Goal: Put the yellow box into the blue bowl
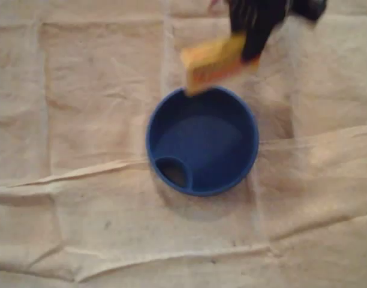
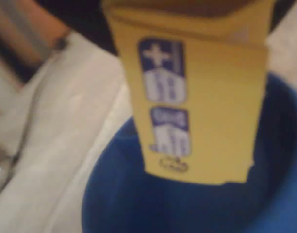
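Yellow box is off the bench, clamped in the jaws and hanging tilted over the blue bowl at its upper rim in the overhead view, so I'd say the carry's nearly done and only lowering and release remain.

Up close, a yellow box with blue labels, over a blue bowl; white cloth at left.

We see a black arm in the overhead view, blurred, with faint pale streaks across its body. It tapers to a black gripper; finer detail is too blurred to tell.
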Controlling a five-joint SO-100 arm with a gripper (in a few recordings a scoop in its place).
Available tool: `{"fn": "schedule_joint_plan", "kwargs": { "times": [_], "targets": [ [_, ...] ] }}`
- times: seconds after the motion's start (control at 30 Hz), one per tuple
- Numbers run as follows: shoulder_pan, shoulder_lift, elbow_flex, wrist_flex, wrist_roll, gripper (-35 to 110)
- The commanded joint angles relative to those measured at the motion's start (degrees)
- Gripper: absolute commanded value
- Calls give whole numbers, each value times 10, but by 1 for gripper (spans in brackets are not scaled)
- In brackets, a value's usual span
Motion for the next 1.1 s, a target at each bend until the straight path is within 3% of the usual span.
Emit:
{"fn": "schedule_joint_plan", "kwargs": {
  "times": [0.0, 1.07],
  "targets": [
    [-4, -42, -113, 4, 7, 0],
    [-1, -373, -412, 4, 1, 1]
  ]
}}
